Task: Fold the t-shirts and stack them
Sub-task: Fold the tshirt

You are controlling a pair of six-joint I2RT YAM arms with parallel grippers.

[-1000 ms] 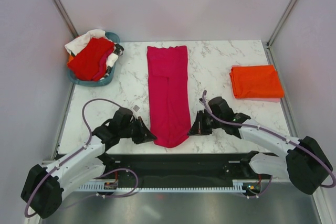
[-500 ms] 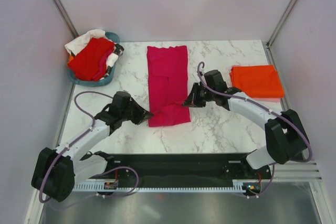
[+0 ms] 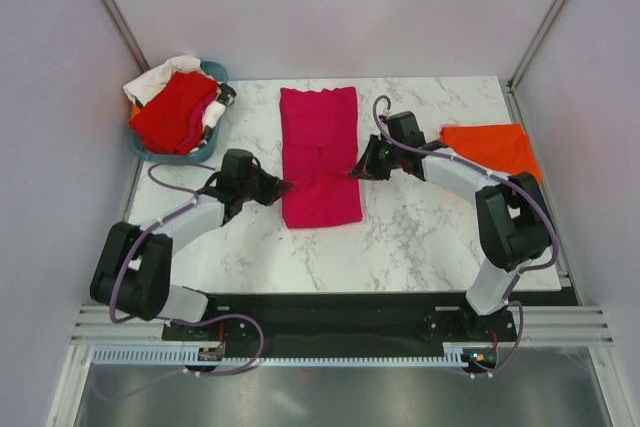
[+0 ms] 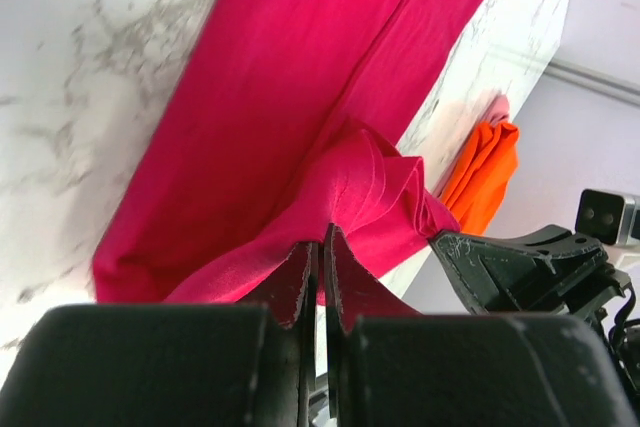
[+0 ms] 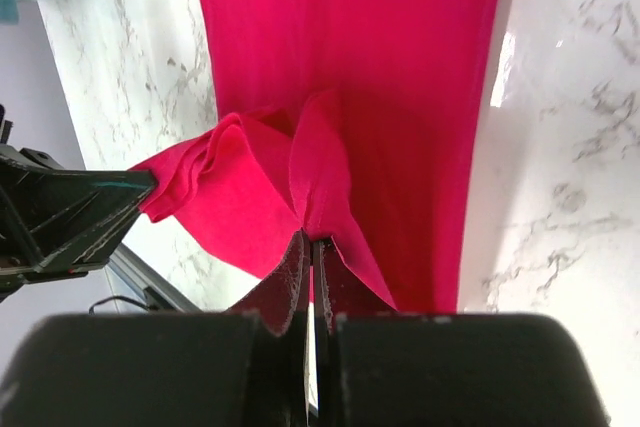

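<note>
A: How many t-shirts?
B: Four seen: one magenta-pink tee (image 3: 318,162), one orange tee (image 3: 490,145), one red tee (image 3: 175,112), one white tee (image 3: 158,78) (the heap may hide more).
A: What else?
B: One teal basket (image 3: 195,157) — and two grippers, the left gripper (image 3: 287,187) and the right gripper (image 3: 354,174).

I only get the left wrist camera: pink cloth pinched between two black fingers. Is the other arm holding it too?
Observer: Yes, the right gripper is shut on the other side of the pink t-shirt.
Operator: And the orange bit behind?
Observer: An orange t-shirt, folded, at the right of the table.
Operator: Anything else waiting?
Observer: A teal basket at the far left holds a red t-shirt and a white t-shirt.
</note>
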